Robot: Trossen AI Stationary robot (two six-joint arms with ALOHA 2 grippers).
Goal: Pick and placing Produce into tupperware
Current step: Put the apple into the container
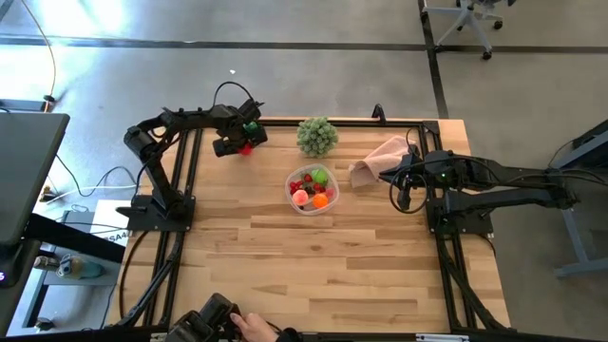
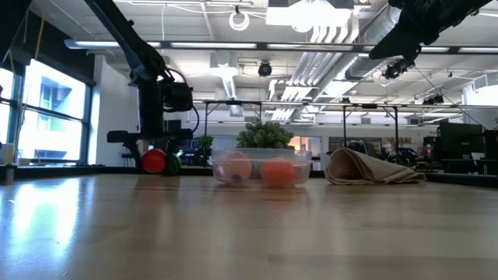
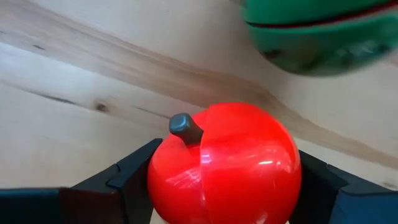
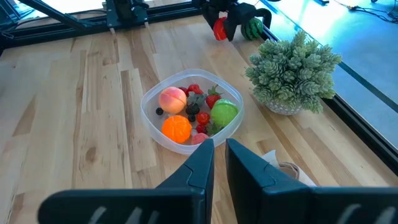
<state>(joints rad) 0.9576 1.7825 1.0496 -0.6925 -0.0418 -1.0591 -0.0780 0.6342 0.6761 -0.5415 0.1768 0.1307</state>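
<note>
Gripping a red toy tomato between its two fingers, the left gripper stands low at the far left part of the tabletop. A dark green toy piece lies just beside the tomato, on the side away from the arm. In the low view the tomato sits at the level of the wood, but I cannot tell if it touches it.

The tupperware is near the middle of the tabletop, well apart from the left gripper. It already holds several pieces of produce: an orange one, a peach-coloured one, a bright green one and some small red ones.

Just behind the tupperware stands a pale green leafy ball. A pink cloth lies to the right of the tupperware.

The right gripper hangs above the tabletop beside the cloth, its fingers closed with nothing between them.

A person's hand shows at the near edge.
</note>
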